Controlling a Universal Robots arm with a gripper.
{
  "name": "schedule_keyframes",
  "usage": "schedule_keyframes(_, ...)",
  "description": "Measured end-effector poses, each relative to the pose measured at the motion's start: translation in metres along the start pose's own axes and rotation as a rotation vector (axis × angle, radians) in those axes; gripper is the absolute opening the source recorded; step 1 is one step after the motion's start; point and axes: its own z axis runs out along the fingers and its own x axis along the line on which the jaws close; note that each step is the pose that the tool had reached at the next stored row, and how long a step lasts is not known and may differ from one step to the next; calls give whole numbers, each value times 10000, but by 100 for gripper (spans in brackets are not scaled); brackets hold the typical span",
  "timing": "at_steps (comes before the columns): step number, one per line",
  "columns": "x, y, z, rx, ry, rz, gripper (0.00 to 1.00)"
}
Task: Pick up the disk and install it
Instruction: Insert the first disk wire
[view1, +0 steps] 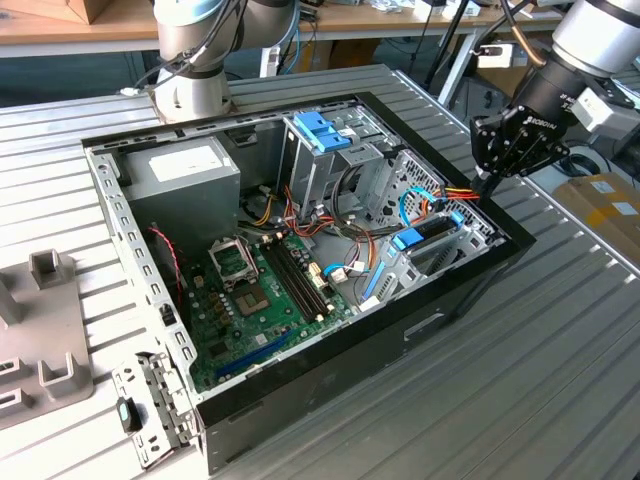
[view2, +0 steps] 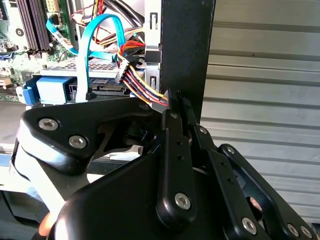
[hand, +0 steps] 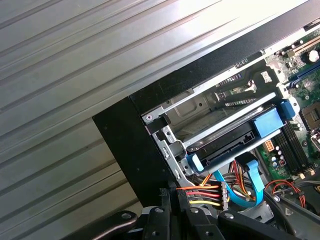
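Black robot gripper (view1: 492, 180), fingers pinched on coloured power wires (hand: 202, 194), hovers just beside the bay-seated silver, blue-framed disk (view1: 432, 236).

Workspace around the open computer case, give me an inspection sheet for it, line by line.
Surface: ribbed metal table, bare beside the case.
Job's things: disk in its blue carrier sits in the bay at the corner of the open computer case.
Clutter: grey fixture block and a small metal bracket at the exterior view's left.
Grippers: gripper hovers at the case corner, jaws shut on the coloured power cable.
Cables: blue data cable loops near the disk.
Surroundings: second robot base, workbench behind.
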Motion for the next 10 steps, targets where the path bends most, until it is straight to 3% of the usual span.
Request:
schedule_keyframes(3, -5, 0, -69, -3, 2, 1, 17)
schedule_keyframes(10, -46, 28, -73, 2, 3, 64, 17)
